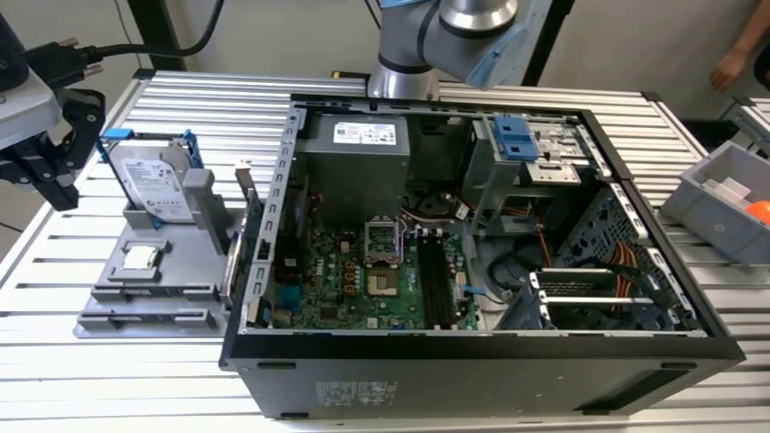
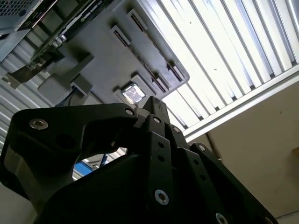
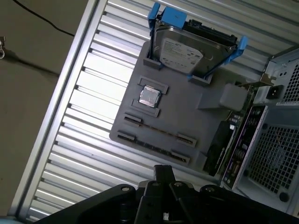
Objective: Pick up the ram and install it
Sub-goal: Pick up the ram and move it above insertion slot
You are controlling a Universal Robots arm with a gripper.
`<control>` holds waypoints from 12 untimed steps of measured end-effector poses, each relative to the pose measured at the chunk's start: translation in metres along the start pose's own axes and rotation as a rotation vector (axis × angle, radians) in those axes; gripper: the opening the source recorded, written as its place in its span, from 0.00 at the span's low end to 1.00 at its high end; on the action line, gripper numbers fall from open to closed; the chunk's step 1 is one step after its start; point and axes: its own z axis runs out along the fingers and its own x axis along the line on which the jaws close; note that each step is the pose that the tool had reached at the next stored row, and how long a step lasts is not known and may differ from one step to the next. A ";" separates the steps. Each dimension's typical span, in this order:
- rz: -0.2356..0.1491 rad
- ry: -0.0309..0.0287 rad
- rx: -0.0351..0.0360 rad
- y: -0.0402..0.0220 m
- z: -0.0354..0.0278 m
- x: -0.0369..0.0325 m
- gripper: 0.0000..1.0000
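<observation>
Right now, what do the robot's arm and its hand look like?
The arm is a smooth silver-grey tube with a light blue cap on its joint. The hand is all black, built of chunky angular links pinned with small silver screws. A thick black cable runs to the wrist.

You see a flat grey plastic fixture tray (image 3: 187,116) on the ribbed aluminium table (image 3: 88,98). A silver hard drive in a blue bracket (image 3: 187,51) stands at one end, a small square silver chip (image 3: 150,96) near it. The black gripper (image 3: 163,175) hovers by the tray's slotted edge; a grey perforated computer case (image 3: 275,158) stands alongside.
</observation>
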 end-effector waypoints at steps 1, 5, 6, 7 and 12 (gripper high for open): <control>-0.003 0.0001 -0.0001 0.0000 0.0000 0.0000 0.00; -0.019 0.0008 -0.0003 0.0000 0.0001 0.0000 0.00; -0.024 0.0011 -0.0003 0.0000 0.0000 0.0000 0.00; -0.028 0.0012 -0.0004 0.0000 0.0001 0.0000 0.00; -0.043 0.0020 -0.0005 0.0000 0.0000 0.0000 0.00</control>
